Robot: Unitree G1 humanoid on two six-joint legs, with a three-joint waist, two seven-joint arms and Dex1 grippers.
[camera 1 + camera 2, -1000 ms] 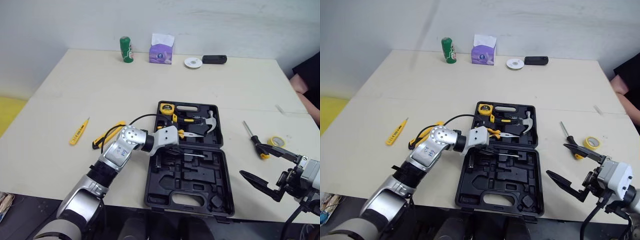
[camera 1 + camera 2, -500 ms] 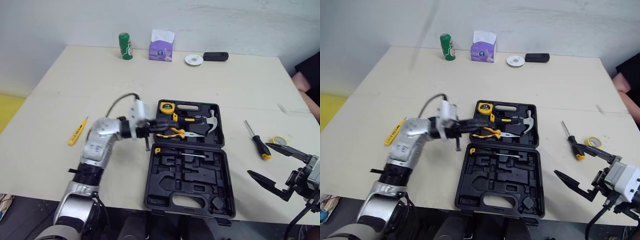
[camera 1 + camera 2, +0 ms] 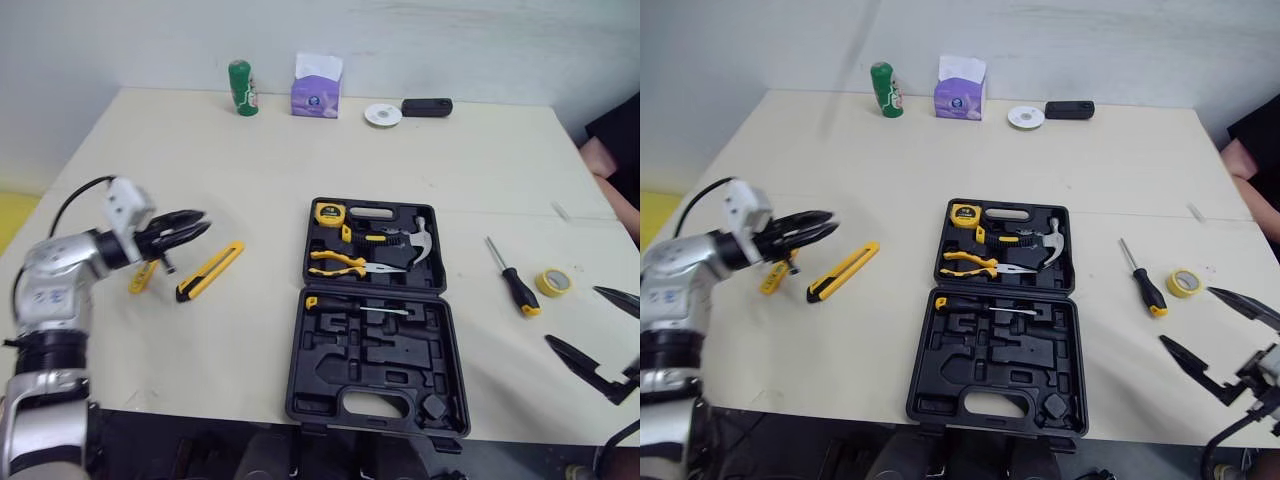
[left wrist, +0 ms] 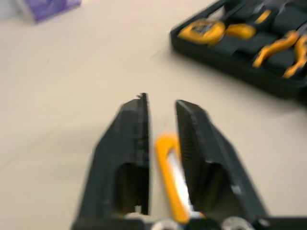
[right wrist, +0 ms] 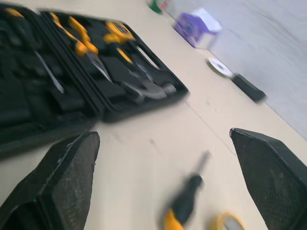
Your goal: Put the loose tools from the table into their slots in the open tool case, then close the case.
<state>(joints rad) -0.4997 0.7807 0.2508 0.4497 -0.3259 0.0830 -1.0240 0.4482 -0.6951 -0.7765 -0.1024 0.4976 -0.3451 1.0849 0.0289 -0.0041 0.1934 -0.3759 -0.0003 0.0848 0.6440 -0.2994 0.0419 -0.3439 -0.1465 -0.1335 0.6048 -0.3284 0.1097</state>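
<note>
Outside the tool case (image 3: 378, 352) lie four loose tools (image 3: 143, 277) (image 3: 210, 271) (image 3: 518, 285) (image 3: 551, 282); left hand (image 3: 195, 222) narrowly spread, right hand (image 3: 572, 316) wide.

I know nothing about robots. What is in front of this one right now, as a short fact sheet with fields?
Case: black tool case, open on the table
In case: tape measure, pliers, hammer, thin screwdriver
Loose, left of case: utility knife, yellow tester
Loose, right of case: black-handled screwdriver, tape roll
Left pincer: slightly open, empty, near the knife
Right pincer: wide open, empty
</note>
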